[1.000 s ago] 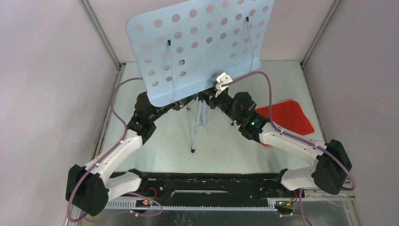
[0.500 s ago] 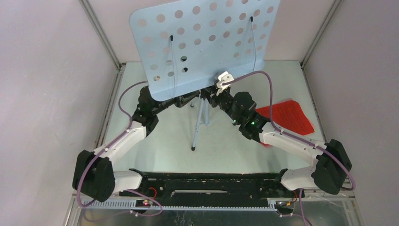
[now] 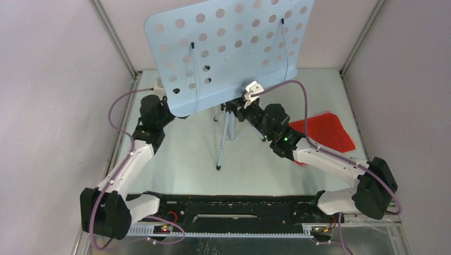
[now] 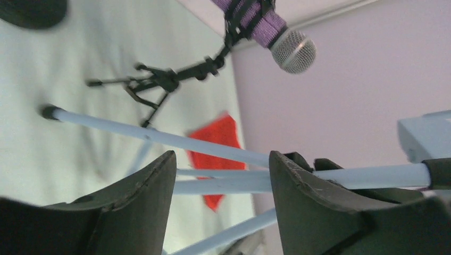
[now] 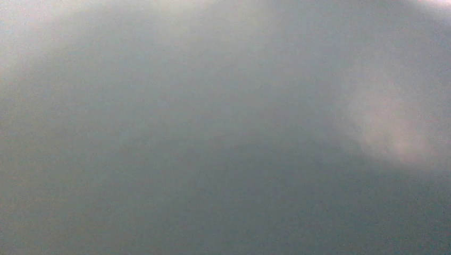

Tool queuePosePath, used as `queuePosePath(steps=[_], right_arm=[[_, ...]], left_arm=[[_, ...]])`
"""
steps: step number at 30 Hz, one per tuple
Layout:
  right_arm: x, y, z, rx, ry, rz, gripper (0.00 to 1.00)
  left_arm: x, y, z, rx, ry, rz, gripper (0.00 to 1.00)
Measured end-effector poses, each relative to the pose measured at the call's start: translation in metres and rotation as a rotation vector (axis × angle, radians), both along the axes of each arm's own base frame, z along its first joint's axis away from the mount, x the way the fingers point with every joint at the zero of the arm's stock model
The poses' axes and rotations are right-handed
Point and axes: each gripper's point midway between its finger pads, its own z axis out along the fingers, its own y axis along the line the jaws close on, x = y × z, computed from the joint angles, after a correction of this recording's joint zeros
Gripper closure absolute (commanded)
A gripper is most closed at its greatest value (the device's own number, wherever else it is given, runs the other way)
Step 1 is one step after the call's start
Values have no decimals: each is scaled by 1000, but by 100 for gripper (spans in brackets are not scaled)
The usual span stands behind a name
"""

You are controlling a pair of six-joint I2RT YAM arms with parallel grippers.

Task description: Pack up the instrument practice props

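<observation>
The pale blue perforated music desk (image 3: pixel 228 48) stands tilted on its blue-grey tripod (image 3: pixel 226 135) at the back middle. My left gripper (image 4: pixel 222 159) is open by the desk's lower left corner, with nothing between its fingers. The tripod's legs (image 4: pixel 159 137) lie beyond them. A glittery purple microphone (image 4: pixel 271 29) sits in a black mic mount (image 4: pixel 159 79) behind. A red cloth lies flat at the right. My right arm (image 3: pixel 266 119) reaches under the desk's lower edge, which hides its fingers. The right wrist view is a grey blur.
Pale walls and metal corner posts (image 3: pixel 114 42) close in the table on three sides. A black rail (image 3: pixel 239 204) runs along the near edge between the arm bases. A dark round object (image 4: pixel 32 8) sits at the top left of the left wrist view.
My left gripper has opened and drawn back to the left, out from under the desk's middle to its left corner. The right arm has stayed where it was.
</observation>
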Motion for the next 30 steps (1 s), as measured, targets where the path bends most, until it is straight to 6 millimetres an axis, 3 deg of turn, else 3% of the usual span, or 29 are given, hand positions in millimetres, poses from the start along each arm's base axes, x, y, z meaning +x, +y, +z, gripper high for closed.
queuePosePath(steps=[4, 6, 9, 14, 19, 23, 27, 30], right_arm=[[0, 0, 0, 0, 0, 0, 100], [0, 0, 0, 0, 0, 0, 100], [0, 0, 0, -4, -4, 0, 100], [0, 0, 0, -7, -7, 0, 100], [0, 0, 0, -8, -7, 0, 100], [0, 0, 0, -7, -8, 2, 100], [-1, 1, 1, -8, -10, 4, 100], [-2, 2, 1, -9, -12, 6, 100]], left_arm=[[8, 31, 8, 127, -97, 100, 21], [10, 36, 16, 185, -177, 103, 19], [11, 37, 38, 276, -408, 83, 6], [-21, 37, 49, 430, -859, 74, 2], [-52, 24, 56, 637, -1272, -15, 3], [-78, 3, 67, 740, -1556, -73, 16], [-94, -23, 61, 828, -1732, -160, 16], [-93, -36, 50, 916, -1792, -240, 18]])
